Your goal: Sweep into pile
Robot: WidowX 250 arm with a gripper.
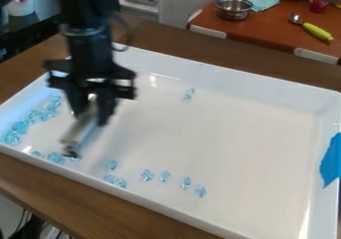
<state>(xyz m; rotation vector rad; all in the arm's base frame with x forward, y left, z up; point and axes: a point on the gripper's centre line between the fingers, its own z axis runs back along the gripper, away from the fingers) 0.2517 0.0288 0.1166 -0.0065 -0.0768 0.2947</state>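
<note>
Several clear blue beads (pixel 164 176) lie strung out along the near side of the white tray (pixel 253 133), running from just beside the tool's low end toward the middle, and these are the ones you most likely have to bring in next. A few more sit against the near wall, close to that low end on its left. The tool (pixel 80 128) slants from its dark-tipped low end, near and left, up to your gripper (pixel 92 114), which has it clamped between its fingers at the left part of the tray. Beyond the low end, along the left wall, is the thickest bunch of beads (pixel 32 117), so it looks the natural place for your pile. Your move turns on this: the strays are to the right of the tool, the bunch to its left. You would need to get the tool round to their right before pushing left, or you'll scatter them farther off. Watch the slant too; with so narrow a tip, beads could slip past it. Farther back, a small far group (pixel 188 94) sits near the far wall, right of your gripper, and calls for its own pass.
</note>
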